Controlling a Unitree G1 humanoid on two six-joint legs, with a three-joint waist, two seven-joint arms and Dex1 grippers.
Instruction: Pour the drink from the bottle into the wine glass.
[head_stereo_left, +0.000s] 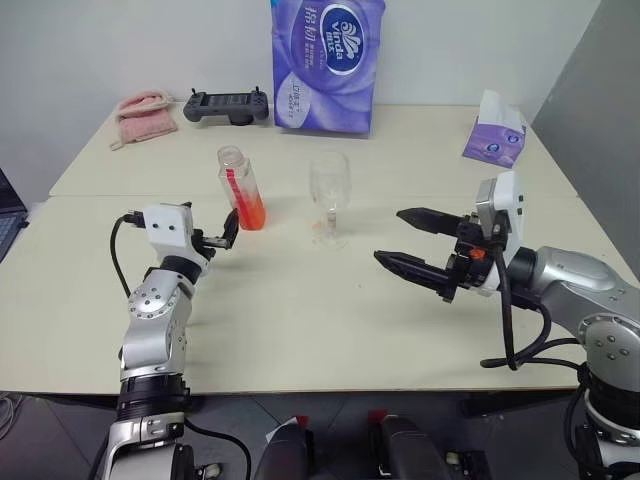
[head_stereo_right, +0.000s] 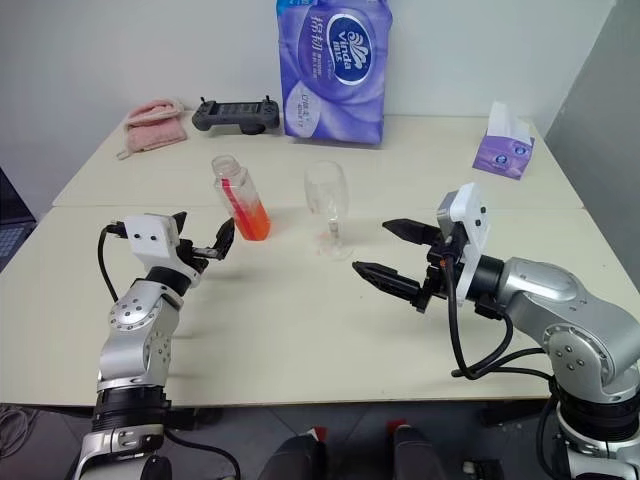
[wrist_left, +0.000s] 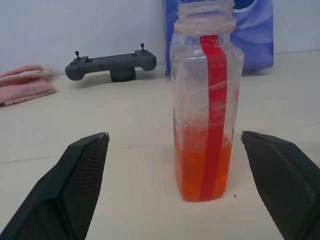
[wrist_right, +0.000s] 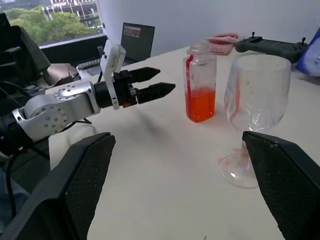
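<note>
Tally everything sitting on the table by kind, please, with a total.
bottle: 1
wine glass: 1
tissue packs: 2, the large purple pack and the small box
handheld controller: 1
pink cloth: 1
Total: 6

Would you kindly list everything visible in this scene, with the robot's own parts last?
bottle: one, clear, uncapped, red strip, orange-red drink low inside; table middle, left of glass.
wine glass: one, clear, upright, right of bottle.
table: one, cream.
tissue pack: one, purple, far edge.
tissue box: one, purple, far right.
controller: one, dark grey, far left of pack.
towel: one, pink, far left corner.
laptop: one, dark, beyond table's left end.
left claw: open, just short of bottle.
right claw: open, right of glass, apart from it.
</note>
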